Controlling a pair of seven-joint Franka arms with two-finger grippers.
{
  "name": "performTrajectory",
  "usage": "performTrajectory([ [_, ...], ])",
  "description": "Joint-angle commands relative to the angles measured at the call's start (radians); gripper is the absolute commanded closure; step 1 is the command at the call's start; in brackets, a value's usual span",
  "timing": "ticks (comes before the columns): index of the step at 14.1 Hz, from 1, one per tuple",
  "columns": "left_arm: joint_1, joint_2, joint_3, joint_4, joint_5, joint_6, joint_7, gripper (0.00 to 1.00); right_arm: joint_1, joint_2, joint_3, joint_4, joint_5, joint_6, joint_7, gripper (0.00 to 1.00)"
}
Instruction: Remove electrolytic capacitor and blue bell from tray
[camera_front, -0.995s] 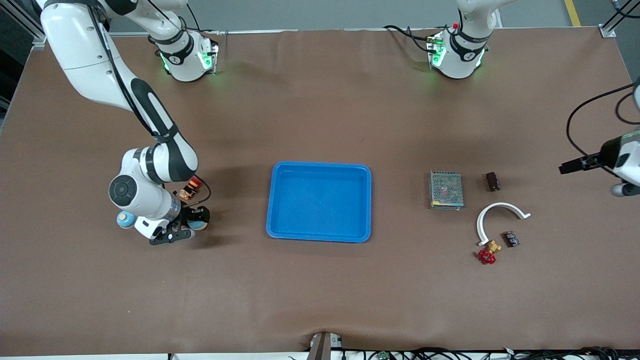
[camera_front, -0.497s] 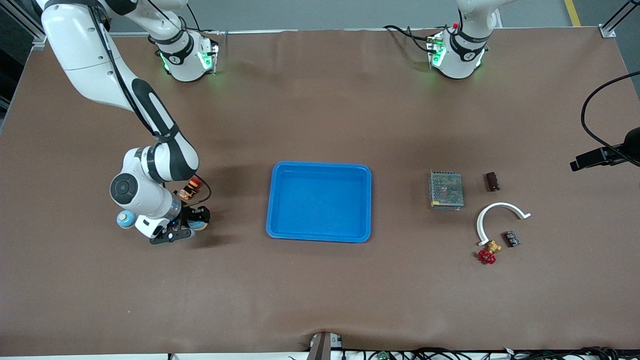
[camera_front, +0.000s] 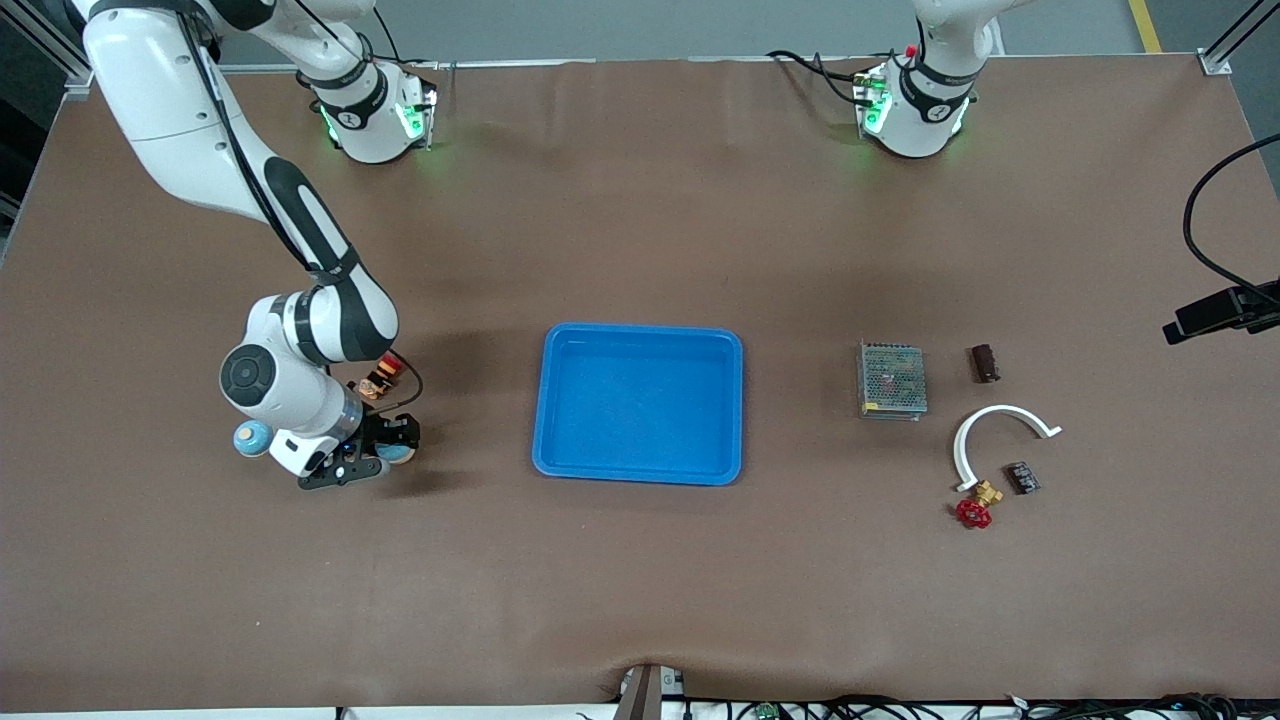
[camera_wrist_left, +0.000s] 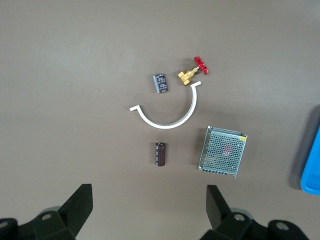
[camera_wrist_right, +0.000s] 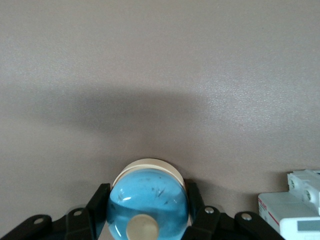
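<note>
Right arm: bent down low, right gripper (camera_front: 385, 452) clamped on the blue bell (camera_wrist_right: 148, 200).
Left gripper (camera_wrist_left: 147, 212): fingers spread, nothing held, high over the capacitor (camera_wrist_left: 160, 153).
Tray (camera_front: 548, 400): between both grippers.

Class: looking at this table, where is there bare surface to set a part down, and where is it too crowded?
Free: the blue tray's empty floor, and the bare table between the tray and the metal power supply. Crowded: around the white clamp, red valve and capacitor.
</note>
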Motion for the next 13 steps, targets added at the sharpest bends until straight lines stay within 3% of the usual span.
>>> performTrajectory([
  [1,0.002,0.012,-0.040,0.055,-0.002,-0.024,0.025,0.00,-0.008,-0.026,0.010,-0.027,0.029,0.014,-0.022,1.00],
  [6,0.002,0.006,-0.114,0.084,-0.001,-0.024,0.024,0.00,-0.008,-0.019,0.010,-0.029,0.029,0.009,-0.020,1.00],
  [9,0.002,-0.048,-0.163,0.079,-0.007,-0.025,0.007,0.00,-0.007,-0.012,0.010,-0.027,0.029,0.008,-0.020,1.00],
  [11,0.002,-0.080,-0.215,0.057,-0.005,-0.030,-0.120,0.00,-0.007,-0.001,0.008,-0.026,0.029,0.008,-0.020,1.00],
  [13,0.007,-0.073,-0.244,0.059,0.002,-0.027,-0.128,0.00,-0.007,-0.001,0.008,-0.026,0.029,0.006,-0.019,1.00],
])
